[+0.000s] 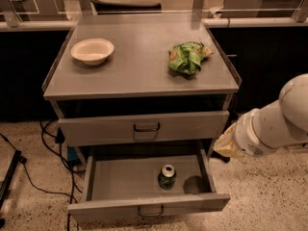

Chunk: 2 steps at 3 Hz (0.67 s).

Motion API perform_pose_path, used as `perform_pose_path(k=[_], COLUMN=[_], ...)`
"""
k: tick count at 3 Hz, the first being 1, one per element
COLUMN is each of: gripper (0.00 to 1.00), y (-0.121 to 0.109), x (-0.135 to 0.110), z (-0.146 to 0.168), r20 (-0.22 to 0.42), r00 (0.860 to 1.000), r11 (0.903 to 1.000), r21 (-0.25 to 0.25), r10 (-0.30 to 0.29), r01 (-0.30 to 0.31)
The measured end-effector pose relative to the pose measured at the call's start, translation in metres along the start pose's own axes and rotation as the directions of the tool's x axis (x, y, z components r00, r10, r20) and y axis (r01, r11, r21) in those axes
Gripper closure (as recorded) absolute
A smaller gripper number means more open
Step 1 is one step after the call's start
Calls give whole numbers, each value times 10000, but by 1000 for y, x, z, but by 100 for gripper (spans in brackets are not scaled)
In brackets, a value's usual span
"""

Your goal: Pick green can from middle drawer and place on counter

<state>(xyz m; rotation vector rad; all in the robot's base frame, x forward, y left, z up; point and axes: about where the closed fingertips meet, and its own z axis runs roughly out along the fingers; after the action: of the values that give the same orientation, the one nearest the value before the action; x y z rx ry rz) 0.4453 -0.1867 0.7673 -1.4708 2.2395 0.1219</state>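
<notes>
Bench (139, 76): bowl (92, 50) at 10 o'clock, snack bag (187, 57) at 2 o'clock, well apart. Under the bench top sits the upper drawer (183, 125), closed. Below it, the middle drawer (120, 179) projects open toward 6 o'clock. The can (167, 176) stands upright in it, just right of centre. The pincer (226, 146) is outside the drawer's right wall, at 2 o'clock from the can and apart from it. Cables (48, 143) lie on the floor at 9 o'clock.

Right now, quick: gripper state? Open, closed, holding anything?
Gripper: open or closed cannot be told; it sits just right of the middle drawer, apart from the green can, which stands in the drawer.
</notes>
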Motion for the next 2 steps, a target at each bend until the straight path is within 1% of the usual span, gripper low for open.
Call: perform_pose_path(k=[1, 2], gripper=[100, 100], y=[-2, -11], x=[20, 28], z=[84, 136], r20=[443, 887], r00=[9989, 9959], r11=[9999, 9997], r21=[-1, 173], r10=[-157, -183], r01=[157, 169])
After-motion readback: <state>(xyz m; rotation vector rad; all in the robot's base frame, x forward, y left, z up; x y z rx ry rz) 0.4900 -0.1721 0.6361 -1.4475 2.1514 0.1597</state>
